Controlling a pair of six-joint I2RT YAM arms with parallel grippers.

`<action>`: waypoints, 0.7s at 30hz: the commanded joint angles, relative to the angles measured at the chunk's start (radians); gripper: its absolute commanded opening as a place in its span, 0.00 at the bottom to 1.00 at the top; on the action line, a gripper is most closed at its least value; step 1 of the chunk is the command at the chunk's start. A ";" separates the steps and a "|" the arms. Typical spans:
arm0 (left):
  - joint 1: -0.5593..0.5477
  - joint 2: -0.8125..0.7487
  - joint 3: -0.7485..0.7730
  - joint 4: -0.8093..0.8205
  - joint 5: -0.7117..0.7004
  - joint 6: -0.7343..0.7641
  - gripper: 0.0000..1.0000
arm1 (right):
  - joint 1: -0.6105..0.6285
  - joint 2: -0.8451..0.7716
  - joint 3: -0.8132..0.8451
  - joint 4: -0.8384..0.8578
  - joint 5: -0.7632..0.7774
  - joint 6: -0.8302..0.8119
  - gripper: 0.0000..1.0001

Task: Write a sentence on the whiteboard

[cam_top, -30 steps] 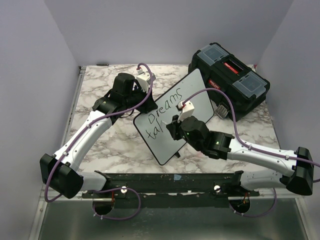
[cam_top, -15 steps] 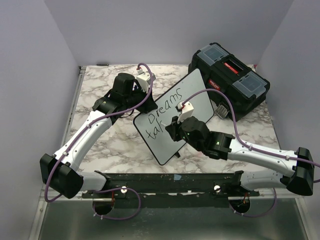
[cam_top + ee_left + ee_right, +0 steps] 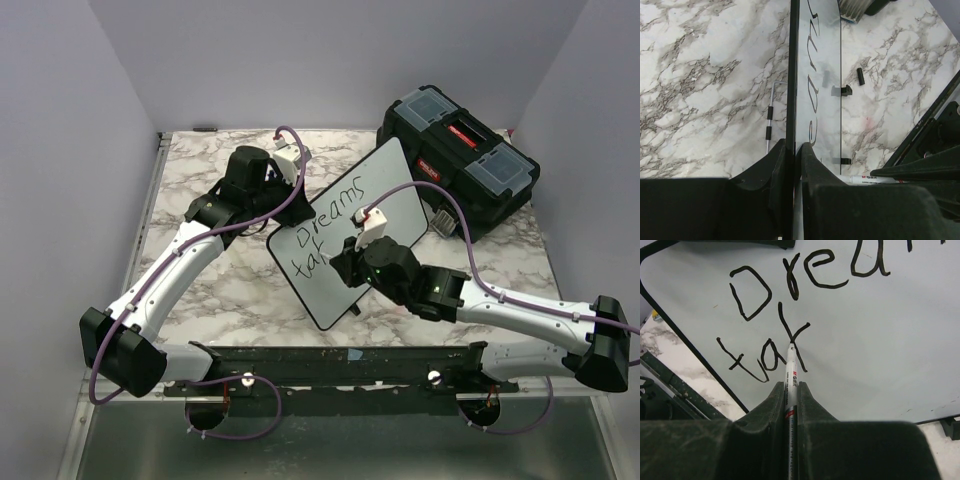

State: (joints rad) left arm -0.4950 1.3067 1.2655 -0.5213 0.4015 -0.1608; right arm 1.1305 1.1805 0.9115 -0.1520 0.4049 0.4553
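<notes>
Right pincer (image 3: 791, 388) is clenched on the marker (image 3: 790, 369), barrel running straight out between the fingers, tip touching the whiteboard (image 3: 385, 165) at the crotch of the "k". Left pincer (image 3: 792, 150) is clenched on the board's rim at its left end, steadying it. The board sits mid-worktop (image 3: 195, 165), long axis diagonal from near-left to far-right, its far end just beside the toolbox (image 3: 460, 165). The sentence (image 3: 785, 315) runs along that long axis: top line reads "Dreams", second line reads "tak". The key relation is that free board for the next letter lies to the right of the tip in the right wrist view, along the long axis toward the toolbox end. My read is that the pen has to step that way without drifting up into "Dreams". The right arm is the only one on the writing face. The left is at the edge and its camera shows the lettering and the marker besides the rim grip. Count: one whiteboard, one marker, two text lines, one toolbox, two arms. Judging by the letters, the task is roughly half done, with the lower leg of the "k" due next, then "e" and another word after it.
</notes>
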 commanded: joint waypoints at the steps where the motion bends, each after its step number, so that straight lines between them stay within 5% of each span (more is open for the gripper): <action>1: -0.031 0.031 -0.037 -0.151 -0.031 0.061 0.00 | 0.000 0.010 -0.039 -0.015 -0.031 0.017 0.01; 21: -0.033 0.042 -0.037 -0.151 -0.032 0.061 0.00 | -0.004 0.009 -0.059 -0.082 0.099 0.015 0.01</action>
State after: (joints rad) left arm -0.4950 1.3098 1.2655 -0.5182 0.4007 -0.1600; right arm 1.1332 1.1717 0.8848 -0.1703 0.4389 0.4744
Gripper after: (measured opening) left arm 0.137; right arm 0.125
